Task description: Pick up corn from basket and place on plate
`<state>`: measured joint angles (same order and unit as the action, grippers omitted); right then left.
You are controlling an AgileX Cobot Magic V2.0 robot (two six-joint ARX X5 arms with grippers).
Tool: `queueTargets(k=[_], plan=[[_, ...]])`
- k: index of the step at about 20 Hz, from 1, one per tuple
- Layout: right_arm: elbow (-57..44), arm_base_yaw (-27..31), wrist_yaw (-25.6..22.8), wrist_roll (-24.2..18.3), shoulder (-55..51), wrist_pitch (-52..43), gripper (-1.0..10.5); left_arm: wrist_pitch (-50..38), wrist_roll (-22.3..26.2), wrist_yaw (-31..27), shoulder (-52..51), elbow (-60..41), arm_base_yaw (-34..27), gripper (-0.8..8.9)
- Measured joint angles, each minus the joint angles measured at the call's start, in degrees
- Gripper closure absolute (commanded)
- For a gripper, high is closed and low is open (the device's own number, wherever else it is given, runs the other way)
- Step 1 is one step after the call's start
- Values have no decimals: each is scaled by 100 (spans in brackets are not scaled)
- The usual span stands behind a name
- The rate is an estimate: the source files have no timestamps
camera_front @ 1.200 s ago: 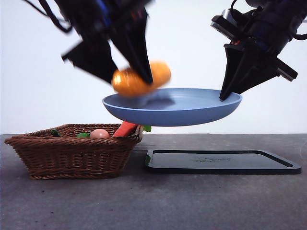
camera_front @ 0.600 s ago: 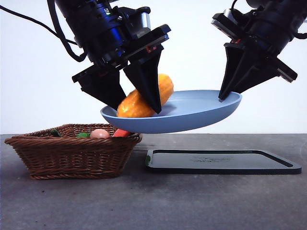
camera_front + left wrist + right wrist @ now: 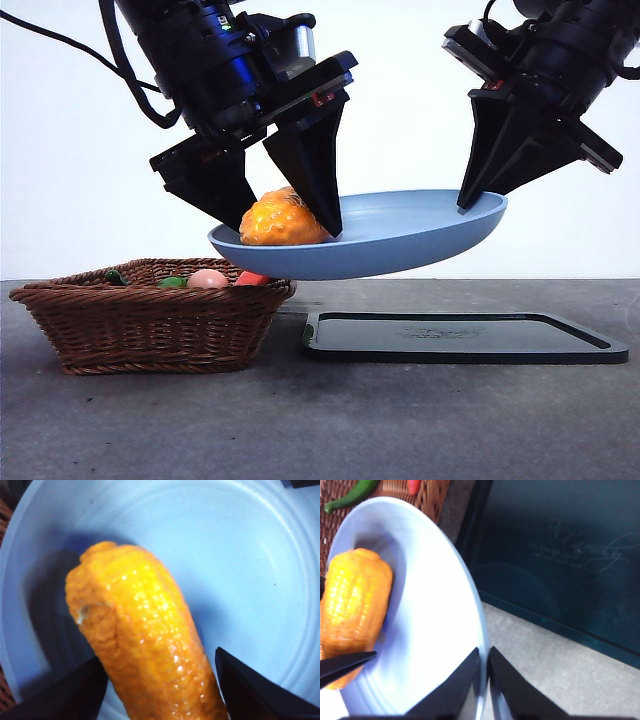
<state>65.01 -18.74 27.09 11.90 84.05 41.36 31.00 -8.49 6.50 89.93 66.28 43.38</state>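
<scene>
- The light-blue plate (image 3: 400, 235) is held in the air above the table (image 3: 320, 420), tilted, with its lower edge over the wicker basket (image 3: 150, 320) and its higher edge toward the right gripper.
- The right gripper (image 3: 484, 680) is clamped on the plate's rim; in the right wrist view its two jaws stand close together with the thin rim between them.
- The corn (image 3: 280, 222) lies in the plate's bowl, near the lower edge, resting on the plate surface.
- The left gripper (image 3: 160, 690) is spread apart, one jaw on each side of the corn. In the left wrist view a gap shows between the cob and at least one jaw; contact on the other side cannot be determined.
- The basket sits on the table and contains a pinkish egg (image 3: 207, 279), a carrot (image 3: 250, 278) and a green pepper (image 3: 352, 494).
- A flat black tray (image 3: 465, 338) lies on the table beside the basket, beneath the raised plate.
</scene>
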Motion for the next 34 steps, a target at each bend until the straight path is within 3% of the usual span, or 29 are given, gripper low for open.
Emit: queueTargets(k=[18,26,34], plan=[[0,138,109,2,0,61,945,1447,258,-15,-81,1578,0,470],[0,1283,105,31,286,-157,945,1718,343,-17,-407,2094,0,471],[2,1845,267,74,1368,-1016,945,1705,299,-17,-737,2098,0,471]])
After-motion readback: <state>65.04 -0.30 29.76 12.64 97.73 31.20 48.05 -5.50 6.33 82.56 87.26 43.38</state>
